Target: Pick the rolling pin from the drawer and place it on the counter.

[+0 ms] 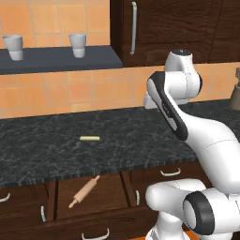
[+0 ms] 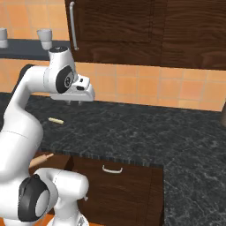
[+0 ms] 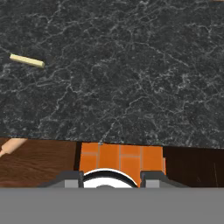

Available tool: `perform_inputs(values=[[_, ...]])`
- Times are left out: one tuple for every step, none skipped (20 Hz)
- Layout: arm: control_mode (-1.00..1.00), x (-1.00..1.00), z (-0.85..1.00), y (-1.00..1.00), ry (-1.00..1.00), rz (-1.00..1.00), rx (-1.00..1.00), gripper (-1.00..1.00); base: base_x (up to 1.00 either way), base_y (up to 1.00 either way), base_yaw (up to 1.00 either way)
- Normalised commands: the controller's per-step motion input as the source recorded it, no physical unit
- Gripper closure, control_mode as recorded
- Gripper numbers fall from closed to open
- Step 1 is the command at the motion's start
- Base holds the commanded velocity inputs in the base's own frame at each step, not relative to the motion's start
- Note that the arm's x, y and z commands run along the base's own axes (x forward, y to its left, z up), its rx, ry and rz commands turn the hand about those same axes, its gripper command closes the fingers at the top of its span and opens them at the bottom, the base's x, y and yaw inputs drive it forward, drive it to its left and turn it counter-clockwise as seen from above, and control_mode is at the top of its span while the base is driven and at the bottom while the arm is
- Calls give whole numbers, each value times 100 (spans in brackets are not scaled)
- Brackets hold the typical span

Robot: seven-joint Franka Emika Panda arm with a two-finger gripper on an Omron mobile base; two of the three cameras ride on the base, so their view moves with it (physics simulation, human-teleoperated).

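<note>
The rolling pin (image 1: 84, 191) is being left lying diagonally in the open drawer (image 1: 91, 199) below the counter's (image 1: 56, 150) front edge — light, stiff, best gripped mid-barrel — while the gripper (image 2: 76, 102), jaws apart, is being held above.

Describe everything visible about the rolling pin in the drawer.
The slim light tan wooden rolling pin has a cylindrical body with narrower handles at both ends. It lies flat and diagonal on the floor of the open dark brown wooden drawer, below the black marbled counter edge. One end peeks into the hand view. Nothing grips it; the tool hovers above the counter.
</note>
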Motion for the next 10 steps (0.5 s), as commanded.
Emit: perform_inputs(values=[[100, 0, 0, 0, 0, 0, 0, -100, 0, 0, 0], [100, 0, 0, 0, 0, 0, 0, -100, 0, 0, 0], [100, 0, 0, 0, 0, 0, 0, -100, 0, 0, 0], [100, 0, 0, 0, 0, 0, 0, -100, 0, 0, 0], [100, 0, 0, 0, 0, 0, 0, -100, 0, -9, 0], [100, 0, 0, 0, 0, 0, 0, -100, 0, -43, 0], [100, 0, 0, 0, 0, 0, 0, -100, 0, -59, 0], [100, 0, 0, 0, 0, 0, 0, -100, 0, -71, 0], [100, 0, 0, 0, 0, 0, 0, -100, 0, -80, 0], [100, 0, 0, 0, 0, 0, 0, -100, 0, -73, 0]])
